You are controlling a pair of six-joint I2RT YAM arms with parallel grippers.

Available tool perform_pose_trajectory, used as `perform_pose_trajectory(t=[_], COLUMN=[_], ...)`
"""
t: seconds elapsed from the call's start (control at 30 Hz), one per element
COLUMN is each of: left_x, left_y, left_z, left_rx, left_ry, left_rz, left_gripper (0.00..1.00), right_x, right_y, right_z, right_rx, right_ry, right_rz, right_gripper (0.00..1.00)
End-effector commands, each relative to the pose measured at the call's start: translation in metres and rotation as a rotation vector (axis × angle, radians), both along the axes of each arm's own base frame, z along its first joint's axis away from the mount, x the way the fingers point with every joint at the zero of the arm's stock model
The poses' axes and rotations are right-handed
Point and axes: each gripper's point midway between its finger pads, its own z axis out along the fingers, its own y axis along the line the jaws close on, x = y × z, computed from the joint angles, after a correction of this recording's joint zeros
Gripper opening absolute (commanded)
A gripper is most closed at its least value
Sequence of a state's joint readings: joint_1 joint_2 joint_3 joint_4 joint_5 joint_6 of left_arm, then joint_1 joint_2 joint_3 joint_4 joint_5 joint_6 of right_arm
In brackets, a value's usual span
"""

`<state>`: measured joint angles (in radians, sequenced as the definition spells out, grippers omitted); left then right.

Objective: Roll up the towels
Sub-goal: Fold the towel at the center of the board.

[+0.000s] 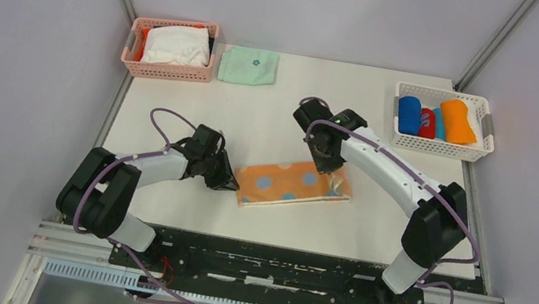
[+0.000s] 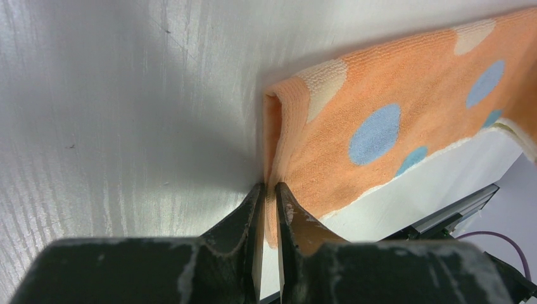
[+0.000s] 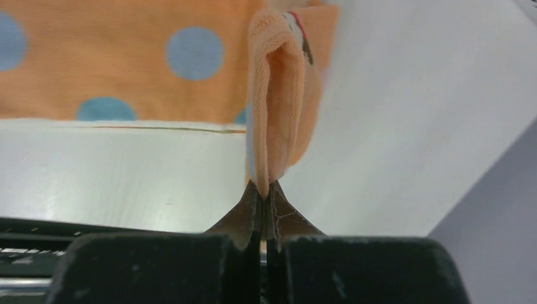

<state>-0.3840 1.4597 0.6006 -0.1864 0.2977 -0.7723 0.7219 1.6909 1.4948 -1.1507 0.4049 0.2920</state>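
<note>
The left pincer [image 2: 269, 190] and the right pincer [image 3: 261, 189] are each clamping narrowly on opposite short ends of the peach dotted towel [image 1: 289, 186], lying folded mid-counter [image 1: 272, 115]; the right pincer is carrying its raised end over to the left to fold the towel before rolling.

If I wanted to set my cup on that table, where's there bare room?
The widest bare patch is at the back of the table, between the mint cloth and the white basket. Another lies between the pink basket and the left arm. The middle is crowded: the left gripper and right gripper each pinch an end of the dotted towel.
</note>
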Motion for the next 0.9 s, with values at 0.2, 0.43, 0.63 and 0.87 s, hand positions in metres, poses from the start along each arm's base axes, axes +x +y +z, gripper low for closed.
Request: perform_pose_trajectory(t=[0.2, 0.43, 0.63, 0.87], left_x=[-0.004, -0.005, -0.005, -0.007], left_y=[0.008, 0.008, 0.005, 0.006], left_z=[-0.007, -0.006, -0.005, -0.006], left_rx=[0.052, 0.053, 0.049, 0.055], left_ry=[0.025, 0.022, 0.02, 0.022], left_rz=[0.027, 0.027, 0.023, 0.025], left_gripper=[0.19, 0.19, 0.19, 0.19], right_x=[-0.023, -0.034, -0.035, -0.026], right_y=[0.138, 0.179, 0.199, 0.209], right_z=[-0.01, -0.019, -0.032, -0.053], right_rx=[0.333, 0.346, 0.345, 0.351], right_ry=[0.109, 0.127, 0.124, 0.104], right_rz=[0.079, 0.106, 0.104, 0.093], right_gripper=[0.01, 0.03, 0.06, 0.12])
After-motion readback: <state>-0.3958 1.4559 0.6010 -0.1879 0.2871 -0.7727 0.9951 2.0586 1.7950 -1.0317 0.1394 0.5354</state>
